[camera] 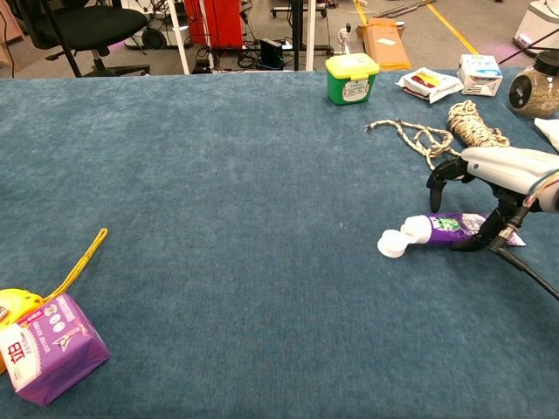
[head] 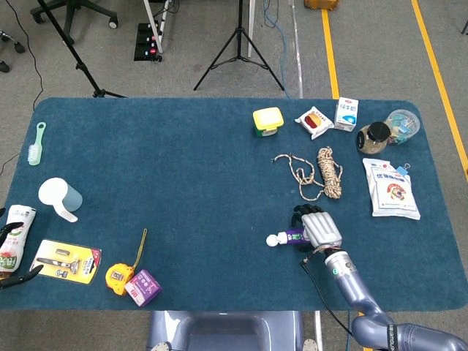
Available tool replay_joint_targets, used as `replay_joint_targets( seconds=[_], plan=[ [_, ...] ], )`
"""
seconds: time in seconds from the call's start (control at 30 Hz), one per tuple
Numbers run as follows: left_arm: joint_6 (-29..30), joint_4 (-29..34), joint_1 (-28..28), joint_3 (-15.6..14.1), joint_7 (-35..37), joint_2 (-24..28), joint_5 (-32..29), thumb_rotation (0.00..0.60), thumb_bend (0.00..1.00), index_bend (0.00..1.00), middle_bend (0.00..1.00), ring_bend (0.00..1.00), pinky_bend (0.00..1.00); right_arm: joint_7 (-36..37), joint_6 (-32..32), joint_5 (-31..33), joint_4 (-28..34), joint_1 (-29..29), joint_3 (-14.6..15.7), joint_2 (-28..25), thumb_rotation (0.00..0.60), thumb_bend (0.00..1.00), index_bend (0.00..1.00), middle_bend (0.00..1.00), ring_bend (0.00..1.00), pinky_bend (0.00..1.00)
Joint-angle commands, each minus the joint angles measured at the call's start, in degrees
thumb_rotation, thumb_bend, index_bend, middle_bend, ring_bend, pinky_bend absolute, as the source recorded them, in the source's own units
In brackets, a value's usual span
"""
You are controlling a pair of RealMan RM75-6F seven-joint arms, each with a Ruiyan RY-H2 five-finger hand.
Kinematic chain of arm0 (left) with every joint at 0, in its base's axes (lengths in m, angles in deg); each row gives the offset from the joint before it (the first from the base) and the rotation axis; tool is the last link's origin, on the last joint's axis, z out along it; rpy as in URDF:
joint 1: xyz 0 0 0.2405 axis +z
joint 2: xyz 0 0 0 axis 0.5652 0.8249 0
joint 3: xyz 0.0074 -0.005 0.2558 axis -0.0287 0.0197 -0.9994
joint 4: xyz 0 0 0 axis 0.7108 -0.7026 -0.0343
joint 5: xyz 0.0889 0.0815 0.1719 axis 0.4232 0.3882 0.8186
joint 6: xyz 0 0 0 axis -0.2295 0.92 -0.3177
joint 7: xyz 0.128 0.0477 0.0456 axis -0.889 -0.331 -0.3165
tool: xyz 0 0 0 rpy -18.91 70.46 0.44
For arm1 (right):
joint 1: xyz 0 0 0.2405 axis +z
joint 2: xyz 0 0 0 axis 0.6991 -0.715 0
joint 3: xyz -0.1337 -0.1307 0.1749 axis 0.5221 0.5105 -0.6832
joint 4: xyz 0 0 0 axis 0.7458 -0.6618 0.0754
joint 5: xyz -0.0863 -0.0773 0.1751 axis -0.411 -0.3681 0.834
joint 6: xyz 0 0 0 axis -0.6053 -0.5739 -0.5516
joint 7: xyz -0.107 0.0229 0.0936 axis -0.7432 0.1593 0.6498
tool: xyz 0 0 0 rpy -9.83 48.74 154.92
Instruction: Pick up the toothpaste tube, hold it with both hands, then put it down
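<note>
The toothpaste tube (head: pixel 291 236) is purple with a white cap and lies flat on the blue table, cap pointing left. My right hand (head: pixel 320 229) hovers over its rear half, which it hides in the head view. In the chest view the right hand (camera: pixel 493 170) arches over the tube (camera: pixel 441 229): fingers curve down on the far side and the thumb reaches the table by its near side. The tube still rests on the table. My left hand (head: pixel 13 252) shows only as dark spread fingers at the far left edge, holding nothing.
A coiled rope (head: pixel 327 172) lies just beyond the right hand. A white bag (head: pixel 392 188), jars and small boxes stand at the back right. A yellow tape measure (head: pixel 118 277) and purple packet (camera: pixel 48 347) lie at the front left, with a white tube (head: pixel 10 238) beside the left hand.
</note>
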Motion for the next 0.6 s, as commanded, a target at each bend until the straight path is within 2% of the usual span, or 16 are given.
replay_joint_targets(
  seconds=[0.03,0.23,0.6],
  plan=[
    [0.09,-0.01,0.03,0.03,-0.02,0.06,0.0,0.451,0.0,0.18,0.01,0.01,0.05,-0.2,0.29,0.47,0.13,0.17,0.13,0.2,0.6,0.2,0.42,0.18,0.11,0.12],
    [0.27,-0.17,0.28,-0.11,0.21,0.21,-0.01,0.452,0.0,0.18,0.01,0.01,0.05,-0.46,0.28,1.3,-0.25,0.53,0.89,0.84,0.6,0.2,0.42,0.18,0.1,0.11],
    [1.01,0.01,0.77,-0.11,0.38,0.56,0.0,0.452,0.0,0.18,0.01,0.01,0.05,0.11,0.36,2.24,-0.81,1.38,1.13,1.26,0.6,0.22,0.5,0.2,0.11,0.11]
  ],
)
